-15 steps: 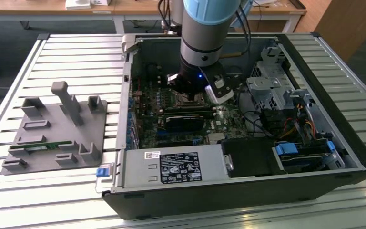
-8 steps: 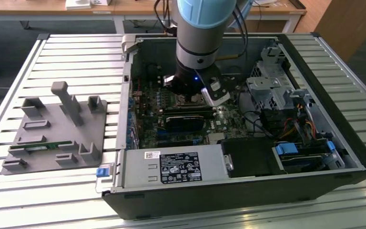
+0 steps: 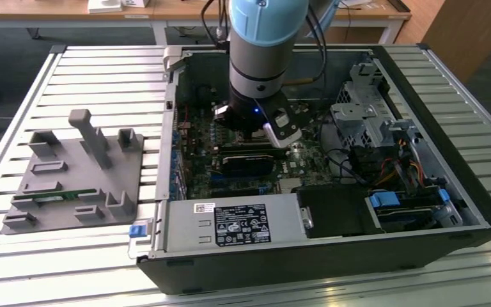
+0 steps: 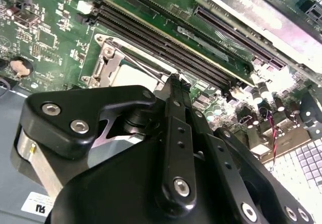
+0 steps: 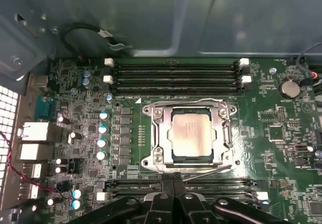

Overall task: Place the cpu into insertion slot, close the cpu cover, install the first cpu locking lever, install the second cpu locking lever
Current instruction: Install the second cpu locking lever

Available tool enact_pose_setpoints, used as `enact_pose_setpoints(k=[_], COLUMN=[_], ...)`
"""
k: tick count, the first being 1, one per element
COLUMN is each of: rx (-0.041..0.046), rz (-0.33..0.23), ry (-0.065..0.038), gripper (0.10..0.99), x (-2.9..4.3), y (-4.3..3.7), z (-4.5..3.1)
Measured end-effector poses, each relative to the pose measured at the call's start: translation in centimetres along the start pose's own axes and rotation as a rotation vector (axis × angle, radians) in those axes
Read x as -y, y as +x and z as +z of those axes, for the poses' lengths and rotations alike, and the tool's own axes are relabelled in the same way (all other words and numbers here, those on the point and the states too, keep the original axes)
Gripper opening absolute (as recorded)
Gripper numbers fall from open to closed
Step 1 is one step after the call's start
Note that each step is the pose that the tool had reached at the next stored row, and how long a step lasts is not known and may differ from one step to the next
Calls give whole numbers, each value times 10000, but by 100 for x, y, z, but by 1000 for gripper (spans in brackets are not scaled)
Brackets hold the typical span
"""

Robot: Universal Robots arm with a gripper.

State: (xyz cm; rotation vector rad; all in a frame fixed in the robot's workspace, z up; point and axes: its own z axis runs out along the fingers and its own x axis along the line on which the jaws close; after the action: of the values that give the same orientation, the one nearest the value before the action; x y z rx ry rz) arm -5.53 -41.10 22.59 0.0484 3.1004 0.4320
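The robot arm reached down into an open black desktop computer case (image 3: pixel 450 217) that lay on its side on a slatted aluminium worktop (image 3: pixel 100 70). Its black gripper (image 5: pixel 173 181) hung just above the green motherboard (image 5: pixel 282 148), close to the edge of the socket area. In both wrist views the jaws stood pressed together with their tips meeting, and nothing was held between them.

The small square cpu (image 5: pixel 190 135), with its pale silver-grey metal top, lay flat in the square, silver-rimmed insertion slot (image 5: pixel 156 162). The thin silver cpu cover (image 5: pixel 224 133) lay flat around the chip, framing it through its cut-out middle. A thin wire locking lever (image 5: pixel 181 102) ran along the socket's side nearest the long black memory slots (image 5: pixel 176 75), and another lever (image 5: pixel 209 172) slanted along the opposite side, next to the fingertips.

In the exterior view, a grey plastic fixture (image 3: pixel 75 176) with upright posts sat on the worktop to the exterior view's left of the case, well apart from the arm.
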Motion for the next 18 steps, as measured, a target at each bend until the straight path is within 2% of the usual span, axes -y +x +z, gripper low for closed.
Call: enact_pose_setpoints(k=[10,13,18], rx=[-2,-1,-3], rz=[26,40,56], ry=[-49,-116,-284], gripper=[106,106,106], x=[38,58,80], y=[48,55,74], z=[77,88,107])
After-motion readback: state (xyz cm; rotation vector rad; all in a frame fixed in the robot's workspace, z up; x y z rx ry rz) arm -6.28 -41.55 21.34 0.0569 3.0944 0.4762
